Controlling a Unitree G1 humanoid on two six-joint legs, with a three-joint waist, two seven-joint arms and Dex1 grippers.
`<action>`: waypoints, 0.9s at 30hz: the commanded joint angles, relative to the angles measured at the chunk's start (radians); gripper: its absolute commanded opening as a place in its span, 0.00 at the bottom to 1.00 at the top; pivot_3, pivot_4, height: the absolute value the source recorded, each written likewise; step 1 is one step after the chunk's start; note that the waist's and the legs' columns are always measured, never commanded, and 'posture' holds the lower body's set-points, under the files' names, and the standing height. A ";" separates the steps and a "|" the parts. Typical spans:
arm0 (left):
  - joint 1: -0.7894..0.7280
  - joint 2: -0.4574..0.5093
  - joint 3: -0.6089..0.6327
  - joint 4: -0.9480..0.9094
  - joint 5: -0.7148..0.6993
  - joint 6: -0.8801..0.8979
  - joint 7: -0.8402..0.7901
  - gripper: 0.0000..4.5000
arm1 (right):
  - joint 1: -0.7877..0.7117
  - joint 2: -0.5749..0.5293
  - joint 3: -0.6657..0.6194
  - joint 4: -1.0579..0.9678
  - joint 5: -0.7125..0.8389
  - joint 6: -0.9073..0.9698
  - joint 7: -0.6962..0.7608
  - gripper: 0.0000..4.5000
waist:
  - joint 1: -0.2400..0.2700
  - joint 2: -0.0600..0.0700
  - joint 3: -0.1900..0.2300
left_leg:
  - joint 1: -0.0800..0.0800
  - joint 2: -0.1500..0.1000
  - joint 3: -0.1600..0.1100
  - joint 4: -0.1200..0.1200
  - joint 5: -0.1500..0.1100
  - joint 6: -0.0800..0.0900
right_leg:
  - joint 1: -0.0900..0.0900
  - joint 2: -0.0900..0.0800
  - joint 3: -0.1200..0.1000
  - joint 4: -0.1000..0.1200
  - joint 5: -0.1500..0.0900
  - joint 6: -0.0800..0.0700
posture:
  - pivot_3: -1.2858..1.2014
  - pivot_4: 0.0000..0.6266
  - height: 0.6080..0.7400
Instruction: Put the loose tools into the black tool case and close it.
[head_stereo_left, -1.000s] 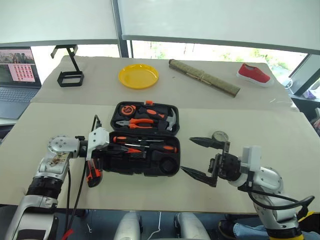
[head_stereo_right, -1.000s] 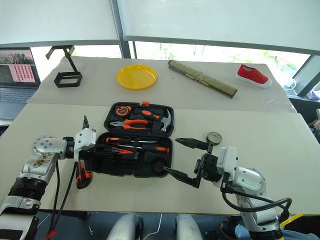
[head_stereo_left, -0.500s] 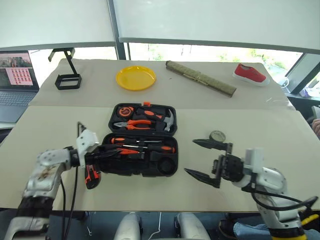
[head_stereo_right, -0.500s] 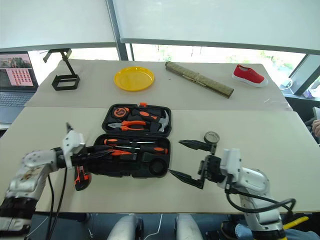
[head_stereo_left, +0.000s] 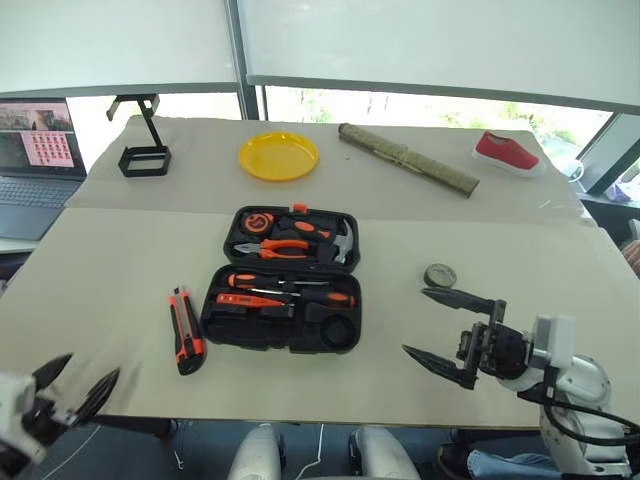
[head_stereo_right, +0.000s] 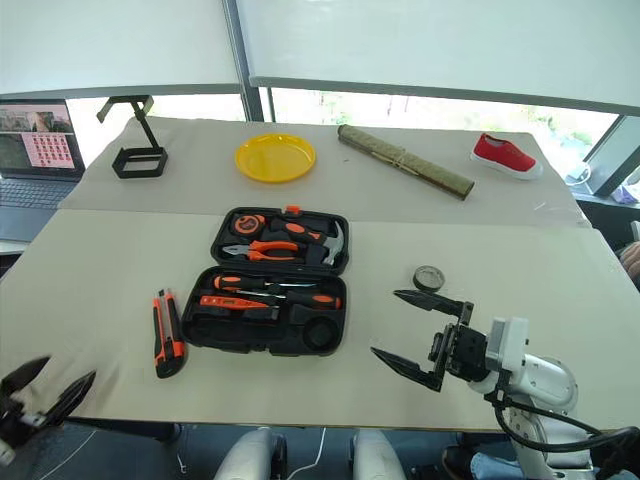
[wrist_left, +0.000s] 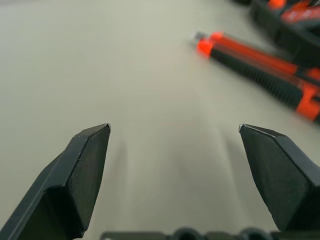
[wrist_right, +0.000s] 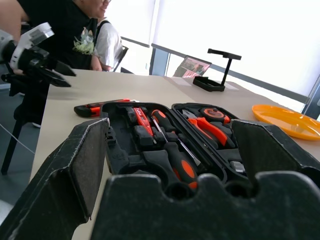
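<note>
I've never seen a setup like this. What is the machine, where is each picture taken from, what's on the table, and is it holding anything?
It is a humanoid robot with two arms ending in two-fingered black grippers. Two pictures come from cameras in its head, looking down on the table; the others from cameras on each wrist. The left gripper and the right gripper are both open and hold nothing. On the table lies the open black tool case, with the utility knife left of it and a small grey roll to its right. Farther back are a yellow plate and a red shoe.
</note>
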 joint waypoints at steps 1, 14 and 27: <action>0.011 -0.001 0.012 -0.060 -0.042 0.016 0.021 0.99 | 0.000 -0.009 -0.020 -0.021 0.056 -0.004 0.032 1.00 | 0.003 -0.001 0.000 | 0.000 0.000 0.000 0.000 0.000 0.000 | 0.000 0.000 0.000 0.000 -0.001 0.000 | 0.52 0.24 1.00; -0.093 -0.025 -0.242 -0.557 -0.185 0.585 0.490 0.99 | -0.141 0.076 0.123 -0.112 0.075 0.019 0.013 1.00 | -0.015 -0.003 0.000 | 0.000 0.000 -0.003 0.000 -0.002 -0.003 | 0.000 0.001 0.001 0.001 -0.001 0.000 | 0.52 0.24 1.00; -0.182 -0.090 -0.472 -0.587 -0.077 0.706 0.674 0.99 | -0.146 0.068 0.136 -0.092 0.084 0.029 0.016 1.00 | -0.003 -0.001 0.000 | 0.001 -0.002 -0.004 0.000 -0.002 -0.003 | 0.002 0.001 0.001 0.001 -0.001 -0.001 | 0.52 0.24 1.00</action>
